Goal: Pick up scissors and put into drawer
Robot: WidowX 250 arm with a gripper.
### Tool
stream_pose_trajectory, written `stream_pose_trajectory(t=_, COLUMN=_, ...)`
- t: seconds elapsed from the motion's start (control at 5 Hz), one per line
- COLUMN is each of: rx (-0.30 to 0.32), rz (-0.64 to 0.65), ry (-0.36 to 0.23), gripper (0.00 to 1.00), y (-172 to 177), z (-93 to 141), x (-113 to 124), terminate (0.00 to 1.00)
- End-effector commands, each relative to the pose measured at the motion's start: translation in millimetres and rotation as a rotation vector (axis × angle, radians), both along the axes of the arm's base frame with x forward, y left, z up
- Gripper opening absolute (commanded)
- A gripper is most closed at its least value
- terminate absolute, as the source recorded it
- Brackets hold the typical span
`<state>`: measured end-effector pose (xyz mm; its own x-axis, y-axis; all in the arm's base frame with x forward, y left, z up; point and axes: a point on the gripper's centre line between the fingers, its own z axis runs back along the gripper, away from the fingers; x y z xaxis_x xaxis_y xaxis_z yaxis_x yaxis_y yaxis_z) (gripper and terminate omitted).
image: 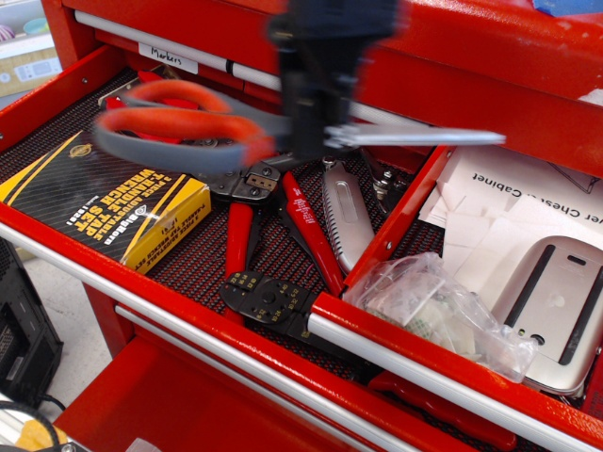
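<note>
While the scissors [226, 130] hang up in the air, nothing under them touches them. Far left in the wide black-mesh drawer [47, 132] lies a yellow and black box [104, 202]. Above its right end float the orange and grey loops of the scissors, a bit blurry. Next comes the gripper [316, 141], dark and blurry too, coming down from the top. It is closed on the scissors just where the loops meet the blades. The long steel blades stick out flat to the right, and their tip is over the edge of the narrower drawer [424, 358]. Down below, on the mesh, lie red-handled pliers [306, 231] and a grey saw-like tool [344, 212]. Further right, inside the narrower drawer, sit a clear plastic bag [433, 311], white printed paper [499, 202] and a silver flat thing [556, 306]. A silver bar handle [415, 367] runs along that drawer's front.
</note>
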<state>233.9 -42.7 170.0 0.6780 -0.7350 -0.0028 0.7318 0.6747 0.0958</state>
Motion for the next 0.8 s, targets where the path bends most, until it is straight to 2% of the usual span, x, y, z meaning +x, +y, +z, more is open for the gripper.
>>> stream_pose_trajectory(t=0.0, rx=-0.037, rz=0.018, ry=-0.079, gripper=0.00, y=-70, z=7, x=30, terminate=0.00)
stream_pose_trajectory(t=0.2, rx=-0.105, rz=0.112, ry=-0.175, gripper=0.00, y=-97, z=-7, x=37, terminate=0.00)
stream_pose_trajectory(t=0.4, rx=-0.078, rz=0.152, ry=-0.234, gripper=0.00, y=-107, z=-20, x=35, terminate=0.00)
stream_pose_trajectory(t=0.6, rx=-0.111, rz=0.199, ry=-0.283, gripper=0.00, y=-112, z=-27, x=44, terminate=0.00)
